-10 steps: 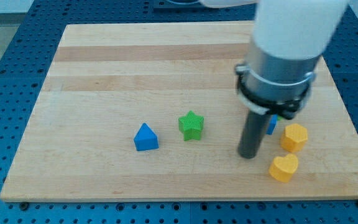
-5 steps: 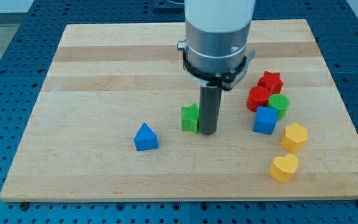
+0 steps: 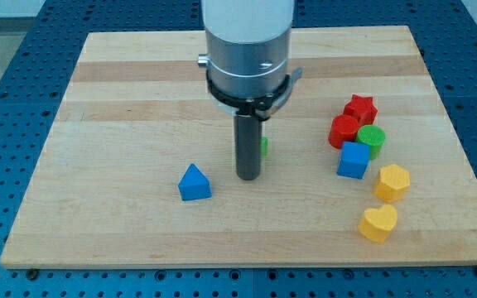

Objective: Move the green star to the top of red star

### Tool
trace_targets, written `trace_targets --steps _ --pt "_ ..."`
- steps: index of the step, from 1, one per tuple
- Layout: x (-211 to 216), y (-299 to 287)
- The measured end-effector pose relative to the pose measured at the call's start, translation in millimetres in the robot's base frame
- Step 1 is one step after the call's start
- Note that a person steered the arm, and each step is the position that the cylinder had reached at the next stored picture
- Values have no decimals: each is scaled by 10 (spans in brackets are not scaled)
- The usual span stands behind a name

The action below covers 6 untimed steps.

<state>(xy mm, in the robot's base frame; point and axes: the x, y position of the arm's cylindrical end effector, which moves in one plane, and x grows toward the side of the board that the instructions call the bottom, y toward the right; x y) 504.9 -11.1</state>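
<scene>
The green star (image 3: 263,146) is almost wholly hidden behind my rod; only a green sliver shows at the rod's right edge near the board's middle. My tip (image 3: 248,176) rests on the board just in front of and left of that sliver. The red star (image 3: 360,108) sits at the view's right, at the top of a cluster of blocks, well to the right of the green star.
Below the red star sit a red round block (image 3: 344,131), a green round block (image 3: 373,141) and a blue cube (image 3: 354,160). A yellow hexagon (image 3: 392,181) and a yellow heart (image 3: 378,223) lie lower right. A blue triangle (image 3: 194,182) lies left of my tip.
My rod has swept from the view's right to the left, past the cluster, and now stands in front of the green star, hiding it. The star has shifted slightly up and right.
</scene>
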Motion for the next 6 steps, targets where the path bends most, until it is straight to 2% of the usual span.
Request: trace_targets --steps 2,3,4,6 --pt "-8 -292" --pt "-73 -258" --pt "-341 -120" --pt "-400 -45"
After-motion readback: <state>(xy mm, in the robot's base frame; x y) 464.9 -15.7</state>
